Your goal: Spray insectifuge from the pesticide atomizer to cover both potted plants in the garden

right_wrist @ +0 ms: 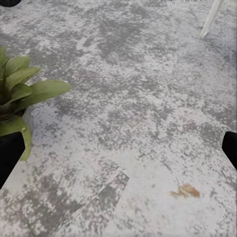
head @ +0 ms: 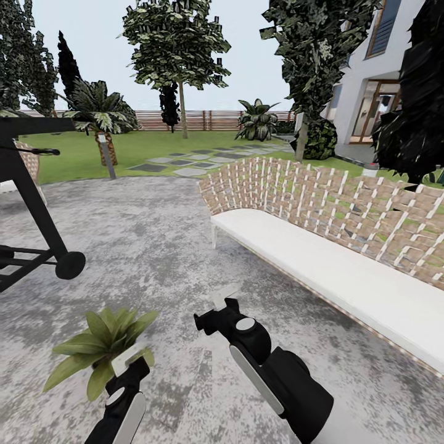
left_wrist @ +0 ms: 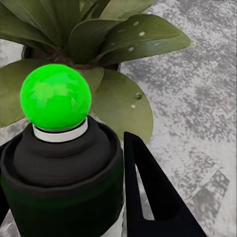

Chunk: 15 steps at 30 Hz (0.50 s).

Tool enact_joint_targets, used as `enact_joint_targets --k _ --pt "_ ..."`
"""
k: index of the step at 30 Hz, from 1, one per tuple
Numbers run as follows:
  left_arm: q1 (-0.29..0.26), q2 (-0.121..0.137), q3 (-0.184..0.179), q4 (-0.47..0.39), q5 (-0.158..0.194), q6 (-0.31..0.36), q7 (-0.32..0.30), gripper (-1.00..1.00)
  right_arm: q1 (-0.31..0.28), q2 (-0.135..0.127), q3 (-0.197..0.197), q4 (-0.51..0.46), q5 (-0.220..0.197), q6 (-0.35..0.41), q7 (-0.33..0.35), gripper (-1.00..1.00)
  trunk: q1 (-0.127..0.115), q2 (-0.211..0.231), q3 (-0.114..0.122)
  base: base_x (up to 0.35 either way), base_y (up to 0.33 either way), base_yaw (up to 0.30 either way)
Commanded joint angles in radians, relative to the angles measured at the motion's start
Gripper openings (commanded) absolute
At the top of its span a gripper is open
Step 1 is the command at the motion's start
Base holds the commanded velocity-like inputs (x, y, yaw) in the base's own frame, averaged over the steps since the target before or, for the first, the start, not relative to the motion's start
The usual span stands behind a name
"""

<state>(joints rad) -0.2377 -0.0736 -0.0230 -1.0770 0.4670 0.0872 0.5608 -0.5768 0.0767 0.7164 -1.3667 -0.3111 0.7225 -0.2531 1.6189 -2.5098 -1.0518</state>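
Note:
My left gripper (left_wrist: 69, 207) is shut on the pesticide atomizer (left_wrist: 59, 168), a dark green bottle with a black neck and a bright green round spray head. Its head sits just in front of a potted plant (left_wrist: 113, 54) with broad green white-speckled leaves. In the head view that plant (head: 102, 345) stands on the stone patio at the lower left, with my left gripper (head: 126, 367) right beside it. My right gripper (head: 213, 317) hangs open over bare stone a little to the right; its dark fingertips (right_wrist: 10, 155) stand wide apart, and the plant (right_wrist: 19, 94) is off to one side.
A long wicker bench with a white cushion (head: 345, 271) runs along the right. A black wheeled cart (head: 68, 264) stands at the left. Beyond the grey patio (head: 154, 234) lie lawn, stepping stones (head: 185, 161), trees, a wooden fence (head: 203, 120) and a house (head: 370, 80).

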Motion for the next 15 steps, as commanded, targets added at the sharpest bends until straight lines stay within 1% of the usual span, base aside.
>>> enact_joint_targets --k 1,6,13,15 --pt "0.0 0.0 0.0 0.0 -0.001 0.0 0.001 -1.0 0.0 0.0 0.001 0.0 0.0 0.0 0.0 1.0 0.0 0.0 0.0 0.0 0.256 0.0" --pt "0.0 -0.001 0.0 0.001 0.0 0.0 0.0 -1.0 0.0 0.0 0.006 0.0 0.001 0.0 -0.001 1.0 0.0 0.0 0.0 -0.053 0.279 0.0" --pt "0.0 -0.002 0.0 0.009 0.001 0.002 -0.001 -1.0 0.0 0.0 0.006 0.002 0.0 0.0 -0.001 1.0 0.0 0.0 0.0 -0.189 0.272 0.0" --pt "0.0 -0.002 -0.001 0.009 0.0 0.001 -0.001 -1.0 0.0 0.0 0.005 0.006 0.0 0.0 -0.002 1.0 0.0 0.0 0.0 -0.144 0.165 0.0"
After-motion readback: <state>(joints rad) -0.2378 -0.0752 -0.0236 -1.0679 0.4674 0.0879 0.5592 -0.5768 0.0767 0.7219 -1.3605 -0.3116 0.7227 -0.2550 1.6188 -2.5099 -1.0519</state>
